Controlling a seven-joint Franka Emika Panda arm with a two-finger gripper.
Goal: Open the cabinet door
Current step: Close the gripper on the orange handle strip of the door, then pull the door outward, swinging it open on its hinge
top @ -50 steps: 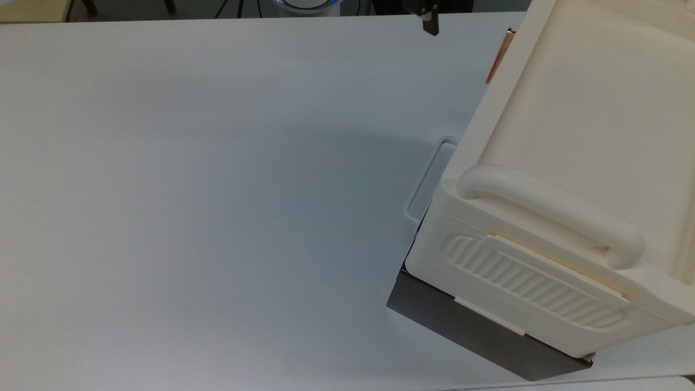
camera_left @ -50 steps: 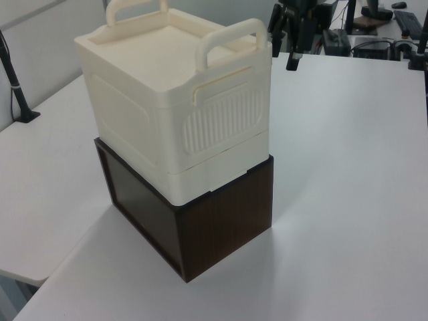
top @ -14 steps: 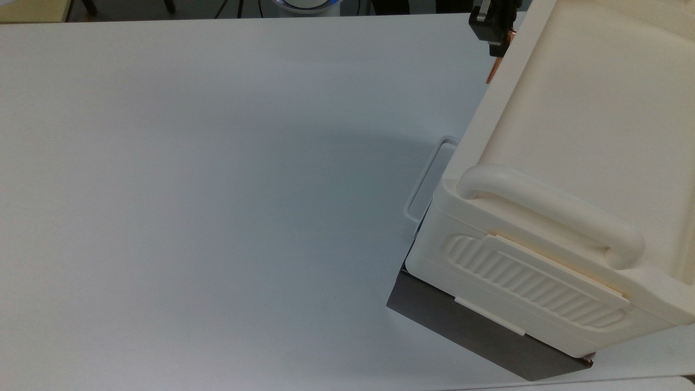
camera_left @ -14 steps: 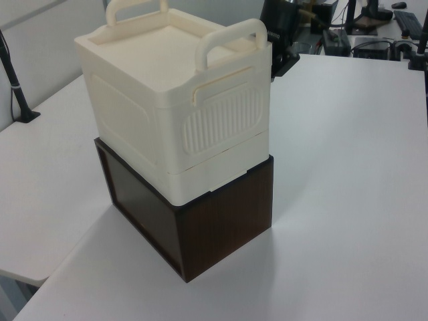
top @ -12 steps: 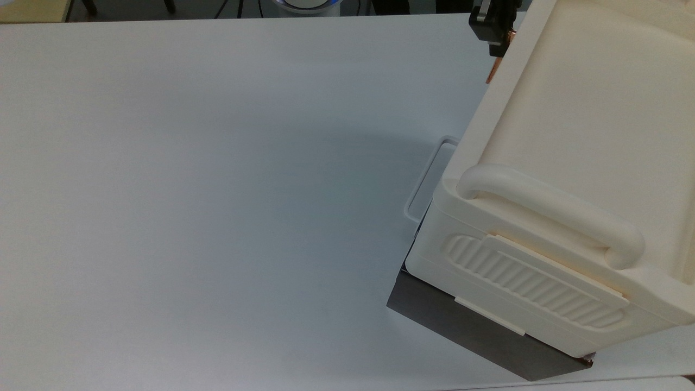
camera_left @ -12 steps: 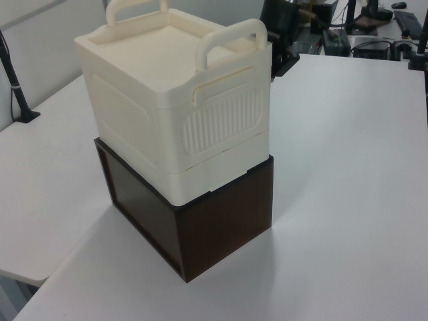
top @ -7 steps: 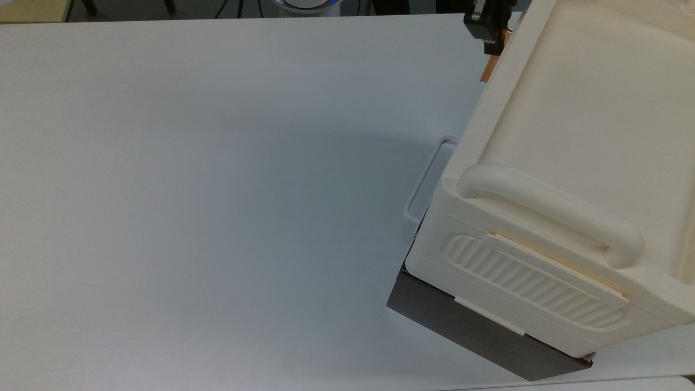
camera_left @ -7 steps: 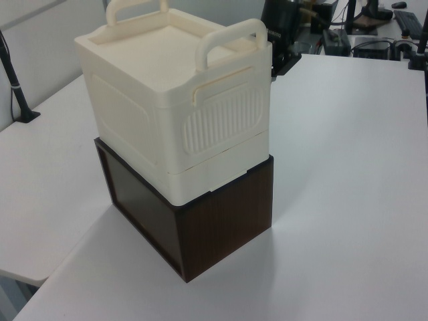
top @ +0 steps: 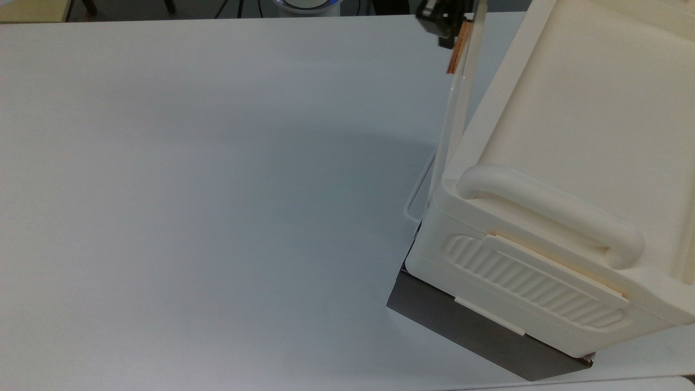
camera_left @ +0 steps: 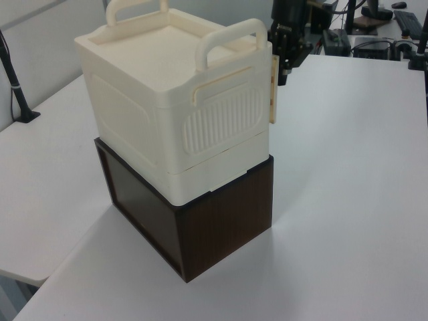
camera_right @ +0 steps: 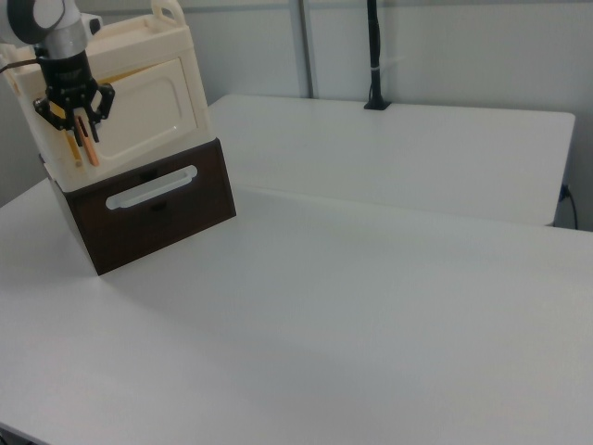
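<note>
The cream cabinet (top: 575, 130) sits on a dark brown drawer box (camera_left: 221, 221). Its cabinet door (top: 457, 111) stands ajar, swung out from the cabinet front at a small angle and seen edge-on in the top view. In the right view the door (camera_right: 139, 104) shows its recessed face. My gripper (top: 453, 33) is starting to open around the copper bar handle (top: 455, 53) at the door's free edge. The right view has the gripper (camera_right: 80, 125) with a finger on each side of the handle (camera_right: 91, 146). From the left view the door edge (camera_left: 274, 92) sticks out past the cabinet corner, below the gripper (camera_left: 286, 67).
The white table (top: 217, 190) spreads wide toward the top view's left. A long white handle (camera_right: 151, 188) runs across the brown drawer front. A black pole (camera_right: 373, 56) stands at the far table edge. Monitors and gear (camera_left: 374, 27) sit behind the table.
The gripper came from free air to the copper handle and closed on it. Over the last half second it pulled toward the top view's left, swinging the door off the cabinet front.
</note>
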